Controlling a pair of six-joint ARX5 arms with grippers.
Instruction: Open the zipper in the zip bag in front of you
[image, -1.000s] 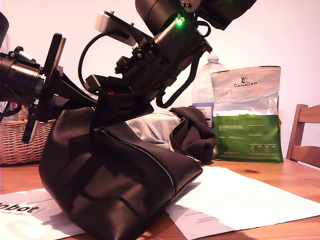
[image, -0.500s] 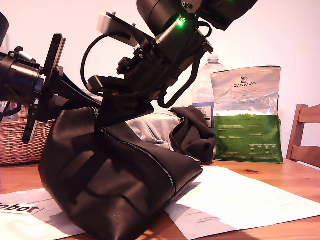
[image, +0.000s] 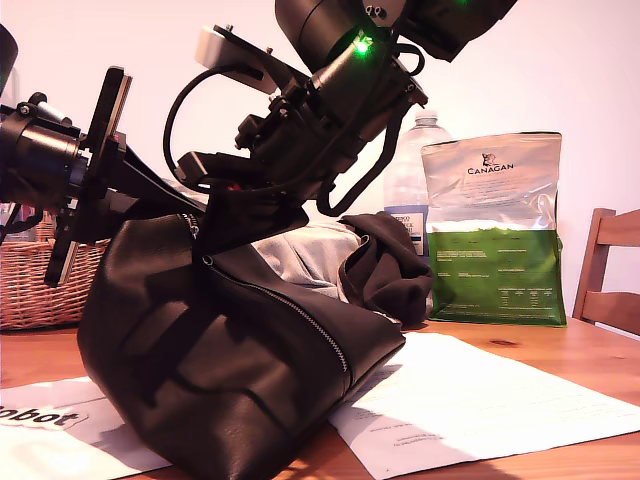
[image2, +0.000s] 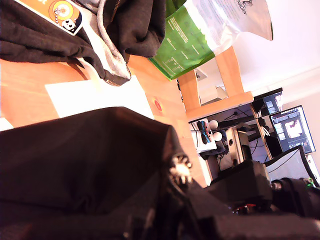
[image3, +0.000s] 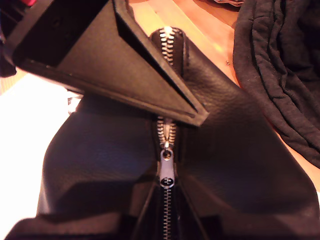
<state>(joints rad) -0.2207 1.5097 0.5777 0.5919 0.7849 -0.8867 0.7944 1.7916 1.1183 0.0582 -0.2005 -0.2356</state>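
**Dark leather zip bag propped on the wooden worktop, zipper partly parted**

The large, soft, brown-black leather zip bag (image: 220, 370) lies on white paper sheets (image: 470, 400) on the wooden worktop (image: 560, 345). Its end towards the exterior view's left is raised among the black arms. Its zipper of small silver teeth (image3: 166, 167) is parted beyond the silver pull tab and shut on the near side. One black wedge-shaped finger (image3: 115, 60) of my second tool (image3: 167, 120) crosses above the teeth (I cannot tell whether it is clenched). My first tool (image2: 165, 215) is buried in dark leather, its grip equally unclear. The woven wicker basket (image: 30, 280) at the exterior view's left hides its contents. The silver-and-green CANAGAN foil pouch (image: 492, 230) stands upright beside a clear plastic bottle (image: 408, 180).
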